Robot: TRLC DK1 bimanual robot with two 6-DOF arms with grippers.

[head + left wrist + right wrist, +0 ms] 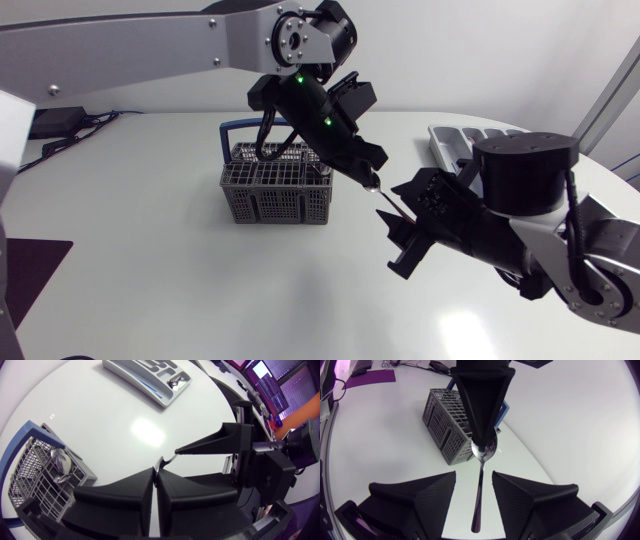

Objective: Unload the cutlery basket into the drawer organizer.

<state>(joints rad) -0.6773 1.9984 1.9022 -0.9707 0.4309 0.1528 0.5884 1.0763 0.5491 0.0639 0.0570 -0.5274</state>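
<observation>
Three cameras: one fixed high, two wrist-mounted; landmark is the cutlery basket (277, 187).
Head view looks down at a slant from in front of the basket, both arms in frame; left wrist view rides close over the left gripper (156, 475), basket at its side, facing away from the basket toward the drawer organizer (150, 380); right wrist view rides close over the right gripper (474, 475), facing the basket head-on; all three share basket and spoon (484, 453).

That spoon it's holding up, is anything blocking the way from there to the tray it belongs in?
Nothing visible lies on the table between the spoon and the drawer organizer. The left gripper is shut on the spoon's bowl end, and its handle sits between the right gripper's open fingers. The right arm stands beside the organizer.
</observation>
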